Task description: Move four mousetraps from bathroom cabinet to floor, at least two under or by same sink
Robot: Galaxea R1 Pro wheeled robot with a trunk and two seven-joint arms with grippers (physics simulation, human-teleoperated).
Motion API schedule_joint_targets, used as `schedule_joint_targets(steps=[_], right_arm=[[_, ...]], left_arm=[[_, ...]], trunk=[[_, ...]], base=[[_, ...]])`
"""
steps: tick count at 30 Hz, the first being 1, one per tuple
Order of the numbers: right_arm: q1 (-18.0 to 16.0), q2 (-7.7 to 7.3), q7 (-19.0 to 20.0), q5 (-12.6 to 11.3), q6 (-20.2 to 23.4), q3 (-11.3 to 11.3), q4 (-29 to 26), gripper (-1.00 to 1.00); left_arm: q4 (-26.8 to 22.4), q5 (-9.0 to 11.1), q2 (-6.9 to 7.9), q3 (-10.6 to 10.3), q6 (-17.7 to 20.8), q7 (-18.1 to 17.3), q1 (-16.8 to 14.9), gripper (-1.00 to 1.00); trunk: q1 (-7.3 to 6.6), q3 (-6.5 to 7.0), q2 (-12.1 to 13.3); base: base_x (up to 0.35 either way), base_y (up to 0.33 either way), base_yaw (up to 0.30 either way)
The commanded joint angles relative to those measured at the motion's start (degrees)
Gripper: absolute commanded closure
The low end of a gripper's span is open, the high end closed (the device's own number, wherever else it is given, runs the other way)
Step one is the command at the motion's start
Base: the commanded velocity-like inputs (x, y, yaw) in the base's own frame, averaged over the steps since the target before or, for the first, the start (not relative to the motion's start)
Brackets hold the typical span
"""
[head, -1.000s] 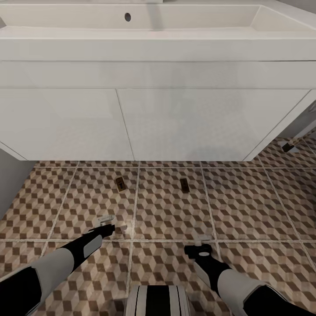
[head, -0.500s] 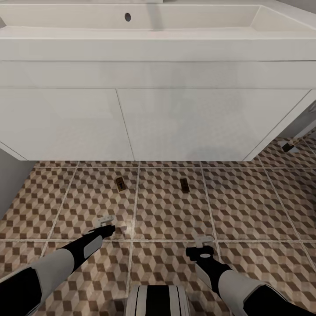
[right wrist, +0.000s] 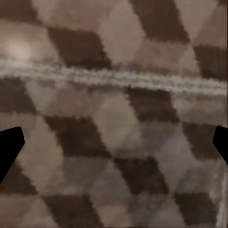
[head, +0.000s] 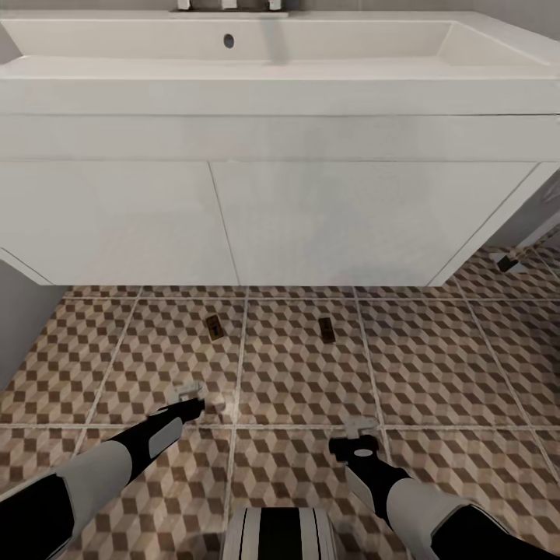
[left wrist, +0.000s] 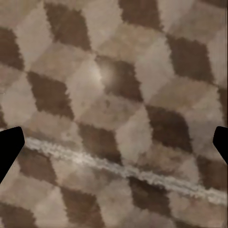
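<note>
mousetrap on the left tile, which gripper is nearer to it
Left. The left gripper sits just below that mousetrap, slightly to its left. The right gripper is far off to its right, below the other mousetrap.

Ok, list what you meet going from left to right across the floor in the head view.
left gripper → left mousetrap → right mousetrap → right gripper, all over the bathroom floor in front of the bathroom sink.

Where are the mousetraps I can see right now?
Head view: two mousetraps, one left and one right, lie on the bathroom floor just before the bathroom sink vanity.
</note>
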Motion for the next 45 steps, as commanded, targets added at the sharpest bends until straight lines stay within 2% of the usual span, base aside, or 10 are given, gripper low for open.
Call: schedule_joint_targets(steps=[1,34,44,45], right_arm=[[-0.03,0.0,-0.17,-0.61,-0.22,0.45,0.05,-1.0],[0.04,0.02,-0.17,-0.61,-0.22,0.45,0.58,-1.0],[1.03,-0.39,0.27,-0.56,-0.21,0.45,0.66,-1.0],[0.69,-0.27,0.56,-0.76,-0.17,0.39,0.33,-1.0]], left_arm=[[-0.22,0.39,0.07,-0.46,0.04,0.47,-0.03,-1.0],[0.35,0.44,-0.12,-0.48,0.12,0.62,0.0,-1.0],[0.21,0.56,-0.14,-0.49,0.13,0.54,1.21,-1.0],[-0.12,0.66,0.2,-0.49,0.13,0.54,1.54,-1.0]], trunk=[[-0.03,0.19,0.0],[-0.88,7.51,0.44],[-0.88,7.51,0.44],[-0.88,7.5,0.44]], base=[[-0.008,0.0,0.0],[-0.001,0.0,0.0],[0.0,0.0,0.0],[0.0,0.0,0.0]])
